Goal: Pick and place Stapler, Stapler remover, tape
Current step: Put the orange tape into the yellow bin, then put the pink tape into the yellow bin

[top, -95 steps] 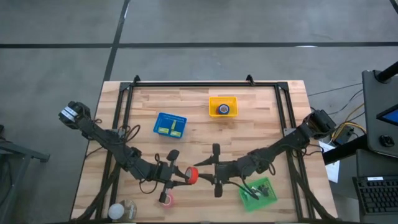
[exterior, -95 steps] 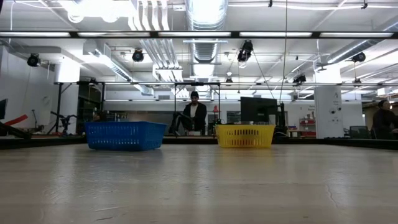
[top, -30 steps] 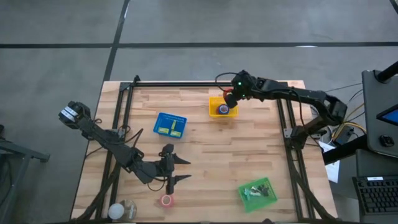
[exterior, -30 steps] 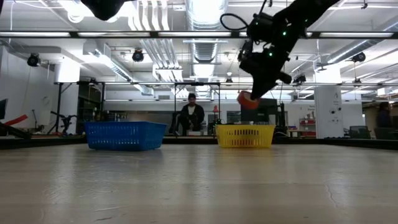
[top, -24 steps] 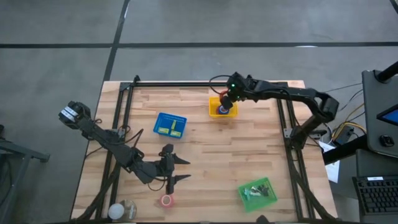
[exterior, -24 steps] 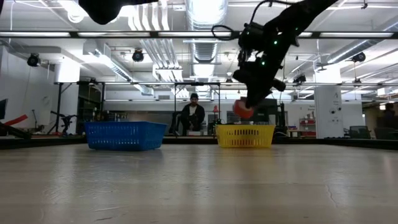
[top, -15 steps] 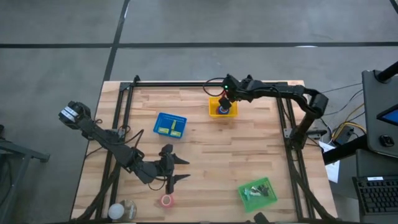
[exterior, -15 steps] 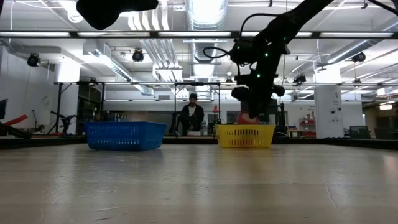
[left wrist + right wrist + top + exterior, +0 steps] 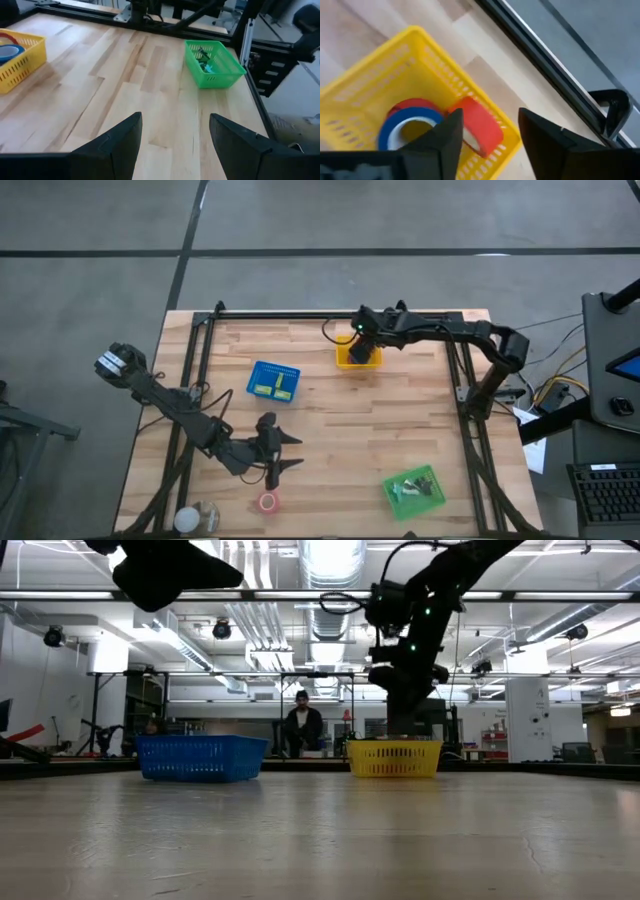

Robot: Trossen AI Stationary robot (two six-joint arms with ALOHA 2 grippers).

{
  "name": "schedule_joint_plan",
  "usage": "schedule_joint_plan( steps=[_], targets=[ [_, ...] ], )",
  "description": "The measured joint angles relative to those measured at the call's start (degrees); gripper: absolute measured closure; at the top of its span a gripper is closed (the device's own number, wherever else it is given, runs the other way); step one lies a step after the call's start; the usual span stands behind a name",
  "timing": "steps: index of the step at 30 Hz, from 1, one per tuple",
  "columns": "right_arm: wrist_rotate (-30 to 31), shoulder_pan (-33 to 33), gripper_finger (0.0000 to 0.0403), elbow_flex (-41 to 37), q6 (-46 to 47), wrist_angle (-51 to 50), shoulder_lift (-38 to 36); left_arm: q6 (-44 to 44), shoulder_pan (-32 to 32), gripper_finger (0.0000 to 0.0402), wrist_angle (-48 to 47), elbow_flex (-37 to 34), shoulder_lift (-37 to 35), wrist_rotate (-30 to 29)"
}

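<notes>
From above, the right gripper is hanging over the meshed yellow basket; the left gripper is waiting, spread wide. Its wrist camera is showing fingers parted, a glossy red tape roll leaning beside the blue one.

Bright even overhead light, glaring ceiling lamps, soft shadows, blurred near table
</notes>
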Motion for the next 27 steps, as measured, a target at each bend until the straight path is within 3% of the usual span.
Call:
schedule_joint_plan(
  steps=[7,10,13,15,21,27],
  targets=[
    [-0.46,5.69,0.0166,-0.04,-0.05,-1.71,-6.27,-6.9,0.0,0.0167,-11.05,0.0,0.0,6.75],
    [-0.61,9.75,0.0155,-0.04,0.81,-1.61,-9.57,-18.2,-0.06,0.0168,-20.85,0.0,0.07,10.58],
    [-0.67,13.88,0.0148,-0.04,1.97,-1.46,-12.0,-27.4,-0.7,0.0168,-27.48,-0.01,0.09,18.07],
    [-0.62,16.39,0.0146,-0.07,2.64,-1.43,-13.2,-28.08,-2.25,0.0168,-28.29,-0.02,0.11,22.19],
    [-0.54,21.9,0.0147,-0.08,4.24,-1.11,-15.18,-29.5,-7.51,0.0168,-25.17,0.0,1.73,26.88],
    [-0.48,25.01,0.0156,-0.27,5.28,-0.71,-15.15,-32.66,-9.43,0.0168,-23.11,-0.02,6.46,24.87]
  ],
)
